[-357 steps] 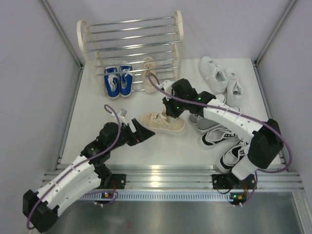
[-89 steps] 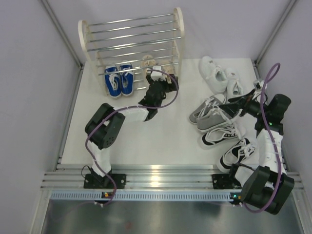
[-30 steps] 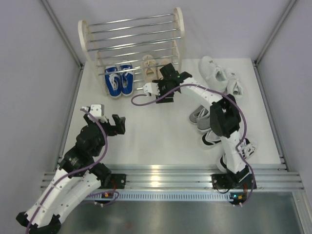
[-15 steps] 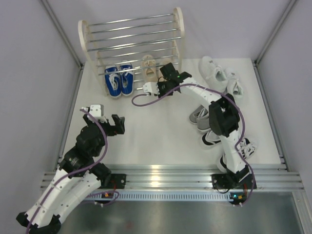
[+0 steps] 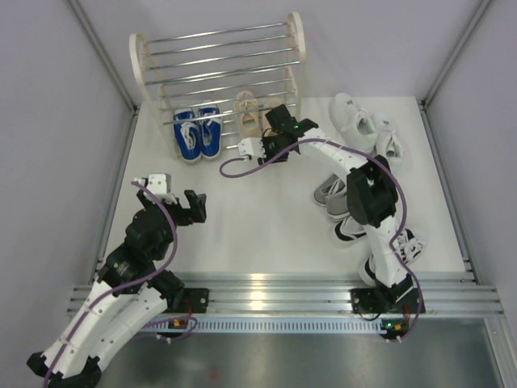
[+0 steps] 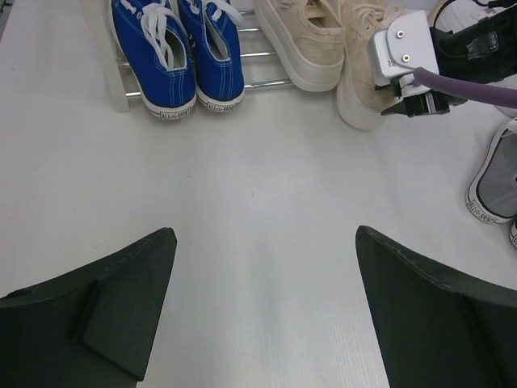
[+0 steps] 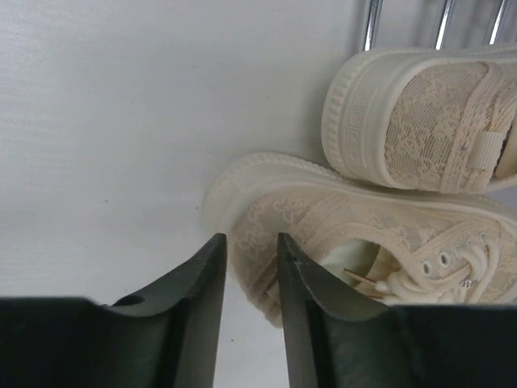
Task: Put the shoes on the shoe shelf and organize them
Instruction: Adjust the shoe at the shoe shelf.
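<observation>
The shoe shelf (image 5: pixel 218 61) stands at the back. The blue pair (image 5: pixel 196 133) sits on its bottom rods at left, with one beige shoe (image 5: pixel 247 113) beside it. My right gripper (image 5: pixel 273 118) is at the shelf's foot, and its jaws (image 7: pixel 250 242) are partly open and opening at the heel wall of the second beige shoe (image 7: pixel 323 218). That shoe lies beside its mate (image 7: pixel 420 121). My left gripper (image 5: pixel 194 206) is open and empty over the bare table (image 6: pixel 265 242). It faces the blue pair (image 6: pixel 178 48) and the beige shoes (image 6: pixel 299 40).
Grey shoes (image 5: pixel 331 194), black-and-white shoes (image 5: pixel 351 229) and a white pair (image 5: pixel 359 117) lie at the right, around my right arm. Grey walls close in on both sides. A purple cable (image 5: pixel 234 166) loops from the right wrist.
My right gripper has moved well over toward the shelf and now has the beige shoe's heel between its fingers. The left arm has risen and moved away from the shelf.
</observation>
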Available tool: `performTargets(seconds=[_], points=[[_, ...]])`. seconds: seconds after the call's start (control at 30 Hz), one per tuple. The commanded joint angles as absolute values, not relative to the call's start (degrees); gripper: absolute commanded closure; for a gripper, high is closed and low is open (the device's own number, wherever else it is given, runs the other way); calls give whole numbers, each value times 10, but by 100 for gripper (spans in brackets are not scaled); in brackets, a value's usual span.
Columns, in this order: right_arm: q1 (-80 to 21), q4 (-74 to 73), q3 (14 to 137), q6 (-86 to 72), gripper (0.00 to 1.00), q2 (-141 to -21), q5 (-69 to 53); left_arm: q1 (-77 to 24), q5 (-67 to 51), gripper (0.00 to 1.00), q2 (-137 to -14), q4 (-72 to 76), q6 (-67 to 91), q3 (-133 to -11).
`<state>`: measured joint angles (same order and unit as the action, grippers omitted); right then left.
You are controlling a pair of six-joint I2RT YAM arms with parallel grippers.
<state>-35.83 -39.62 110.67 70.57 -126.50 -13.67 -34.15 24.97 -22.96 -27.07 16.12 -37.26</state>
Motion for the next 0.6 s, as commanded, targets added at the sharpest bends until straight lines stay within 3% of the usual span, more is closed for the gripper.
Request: performTargets(seconds=[0.0,0.07,0.23,0.57], points=[[-348,-424,1124,706,60,-1227,-136,-341,258,2,-218,-264,154,-372],[-348,-430,1125,698,49,-1226,-140,-341,258,2,-217,-263,154,-372],[-345,-421,1123,668,36,-1227,-122,-342,256,2,-217,-263,154,-372],[-344,-338,1082,608,33,-1237,-53,-341,255,2,-217,-262,154,-371]])
